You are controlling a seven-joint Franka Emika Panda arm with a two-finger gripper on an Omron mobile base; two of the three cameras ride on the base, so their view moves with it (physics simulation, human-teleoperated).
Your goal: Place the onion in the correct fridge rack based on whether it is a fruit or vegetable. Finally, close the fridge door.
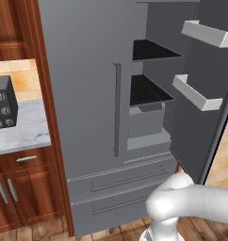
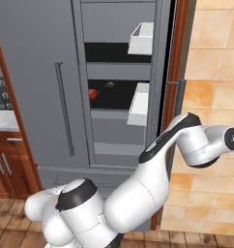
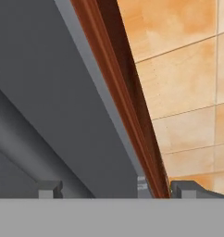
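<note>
The onion [image 2: 93,94] is seen on the fridge rack [image 2: 116,101], with one green item [image 2: 109,85] behind it. Two shelves and two door bins [image 1: 197,92] are counted. The gripper [image 3: 117,189] is held apart, empty, at the open door [image 3: 49,106] edge.

Fridge [image 1: 83,70] finished in matt grey metal | cabinet frame [image 1: 43,84] rendered as glossy wood | counter [image 1: 19,132] shown as marble
</note>
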